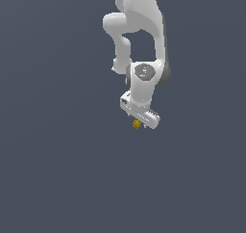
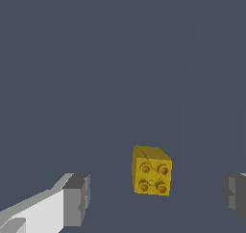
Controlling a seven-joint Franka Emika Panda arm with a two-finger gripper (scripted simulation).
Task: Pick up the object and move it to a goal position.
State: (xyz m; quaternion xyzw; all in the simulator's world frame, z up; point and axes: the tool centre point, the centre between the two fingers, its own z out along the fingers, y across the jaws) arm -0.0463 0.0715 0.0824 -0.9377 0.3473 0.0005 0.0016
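The hand (image 2: 153,196) is spread wide, its grey fingertips (image 2: 77,198) well apart and clear of the object (image 2: 151,172), a small yellow block with four round studs on one face. The object sits between the fingertips, nearer neither, and just below the hand (image 1: 140,115) in the exterior view.

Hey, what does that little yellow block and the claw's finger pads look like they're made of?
The yellow block looks like moulded plastic: four round studs on one face, crisp edges, faint sheen. The finger pads look like matte grey rubber or plastic against the claw's white shell; a render leaves that open.
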